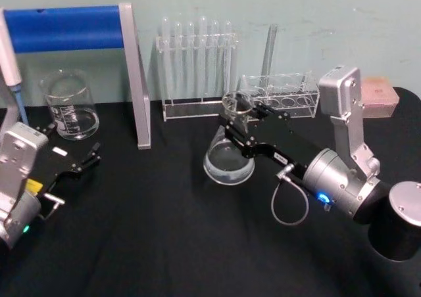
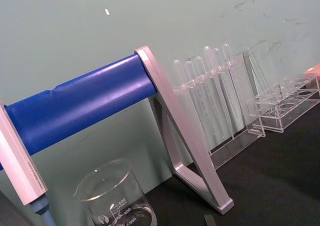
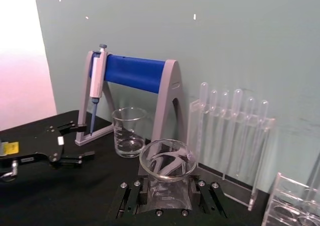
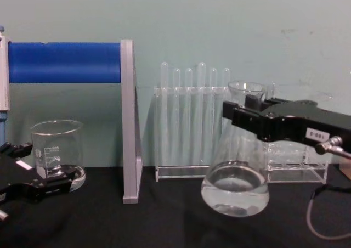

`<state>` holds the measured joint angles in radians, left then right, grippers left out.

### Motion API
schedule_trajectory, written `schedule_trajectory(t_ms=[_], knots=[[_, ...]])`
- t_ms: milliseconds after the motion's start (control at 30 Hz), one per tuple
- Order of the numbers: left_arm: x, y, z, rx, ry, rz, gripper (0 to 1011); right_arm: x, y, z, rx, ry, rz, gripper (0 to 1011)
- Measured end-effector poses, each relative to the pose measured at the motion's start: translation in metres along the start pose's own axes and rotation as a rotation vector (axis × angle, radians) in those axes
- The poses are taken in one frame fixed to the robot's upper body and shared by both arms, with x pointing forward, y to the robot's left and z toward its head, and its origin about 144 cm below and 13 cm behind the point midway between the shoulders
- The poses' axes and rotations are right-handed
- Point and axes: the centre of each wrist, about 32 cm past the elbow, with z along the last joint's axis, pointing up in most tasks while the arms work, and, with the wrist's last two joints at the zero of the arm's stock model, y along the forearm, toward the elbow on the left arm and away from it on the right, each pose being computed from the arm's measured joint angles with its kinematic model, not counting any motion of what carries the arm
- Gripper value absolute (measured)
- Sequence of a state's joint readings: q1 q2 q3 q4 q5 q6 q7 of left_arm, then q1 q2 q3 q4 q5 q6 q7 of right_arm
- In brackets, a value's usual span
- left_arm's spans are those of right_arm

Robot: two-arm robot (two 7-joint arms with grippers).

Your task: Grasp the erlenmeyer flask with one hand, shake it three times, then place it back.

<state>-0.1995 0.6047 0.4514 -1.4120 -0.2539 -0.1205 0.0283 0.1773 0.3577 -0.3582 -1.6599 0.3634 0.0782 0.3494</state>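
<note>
Glass erlenmeyer flask mid-worktop, before test-tube rack | right tool clamped around its neck | left tool near left, spread wide, holding nothing, beside beaker

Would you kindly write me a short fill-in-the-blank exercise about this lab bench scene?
1. The right tool grips the erlenmeyer flask by its ____.
2. The open left tool is nearest the squat glass ____.
3. The stand has a horizontal bar coloured ____.
Missing words: neck; beaker; blue.
</note>
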Motion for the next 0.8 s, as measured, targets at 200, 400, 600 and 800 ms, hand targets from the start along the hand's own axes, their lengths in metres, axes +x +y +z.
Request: schedule_trajectory(t_ms=[200, 400, 600, 800], knots=[[0.0, 0.0, 0.0, 0.0, 0.0, 0.0, 1001, -0.009, 0.002, -0.001, -0.006, 0.009, 0.043, 456], [0.0, 0.0, 0.0, 0.0, 0.0, 0.0, 1001, -0.025, 0.005, -0.001, -0.008, 0.025, 0.125, 453], [0.0, 0.0, 0.0, 0.0, 0.0, 0.0, 1001, -0.044, 0.008, 0.0, -0.01, 0.034, 0.214, 453], [0.0, 0.0, 0.0, 0.0, 0.0, 0.0, 1001, -0.057, 0.008, 0.0, -0.016, 0.033, 0.286, 453]])
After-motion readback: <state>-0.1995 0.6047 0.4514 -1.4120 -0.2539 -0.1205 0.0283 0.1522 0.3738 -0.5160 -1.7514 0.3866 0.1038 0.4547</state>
